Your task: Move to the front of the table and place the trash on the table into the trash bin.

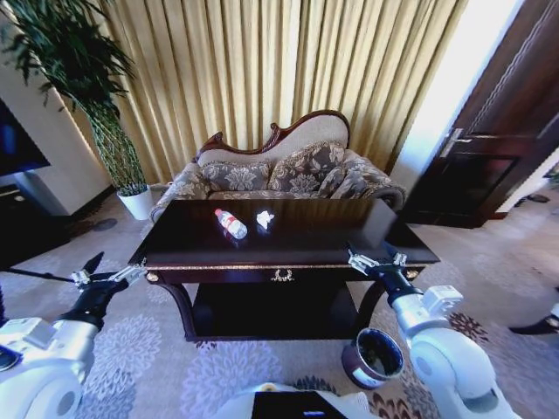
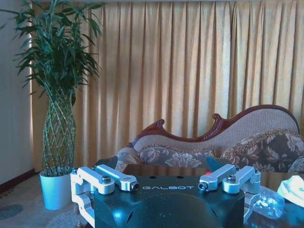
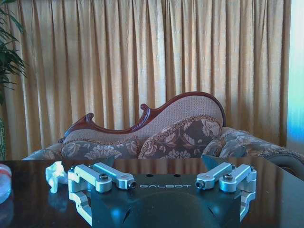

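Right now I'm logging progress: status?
Left gripper and right gripper open, empty, at table front. Bottle and paper wad untouched. Trash bin by right arm.

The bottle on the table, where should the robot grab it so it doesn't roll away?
Probably around the middle of its body, coming straight down from above. The bottle lies on its side on the table, cap toward the sofa, so fingers closing across its round width should hold best. The paper wad lies apart, leaving room.

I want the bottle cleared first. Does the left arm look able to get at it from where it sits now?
Probably yes. The bottle lies on the bare table top, apart from the paper wad, with nothing between it and the open left gripper, which hangs off the table's left end.
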